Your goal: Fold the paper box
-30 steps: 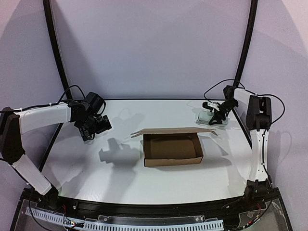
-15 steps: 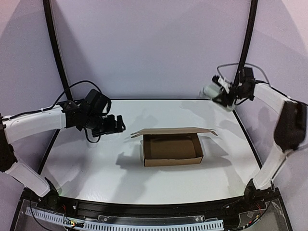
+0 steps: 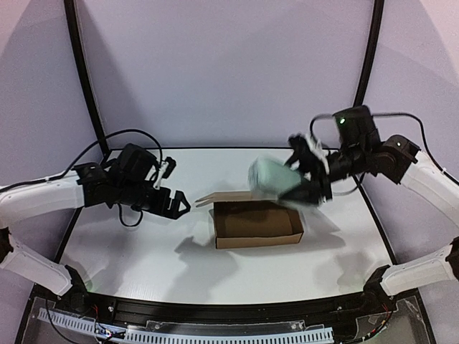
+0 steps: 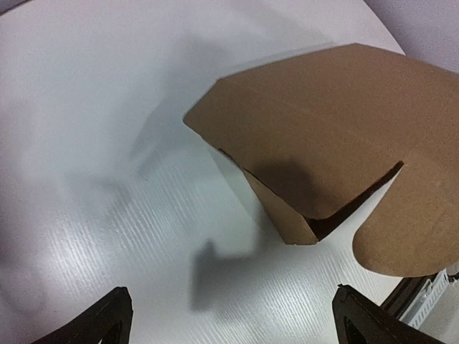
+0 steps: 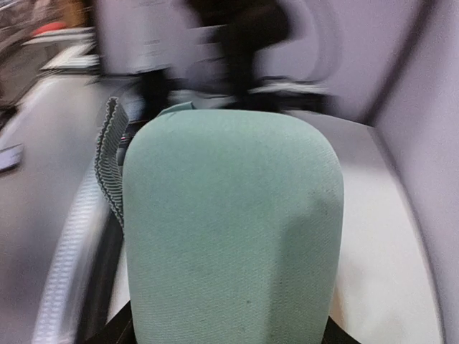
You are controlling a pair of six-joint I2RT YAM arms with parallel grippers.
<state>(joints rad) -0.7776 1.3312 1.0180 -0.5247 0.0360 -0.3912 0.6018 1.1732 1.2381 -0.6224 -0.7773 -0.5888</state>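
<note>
We have the box [image 3: 258, 233] walled, lid [image 3: 224, 196] yet to close; left hand [image 3: 178, 206] released, right hand [image 3: 303, 188] grasping a green pouch [image 3: 270, 176].

I see pale green rounded object [image 3: 276, 180], blurred in overhead view. Right wrist view: woven-looking surface, grey ribbed strap [image 5: 107, 161] along its left side. White table [image 3: 143, 251], finely ridged up close. Lilac backdrop [image 3: 229, 72]; two black curved poles [image 3: 77, 72] behind.

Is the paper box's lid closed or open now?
Open: the paper box shows its interior from above; the lid flap juts back from its far wall.
</note>
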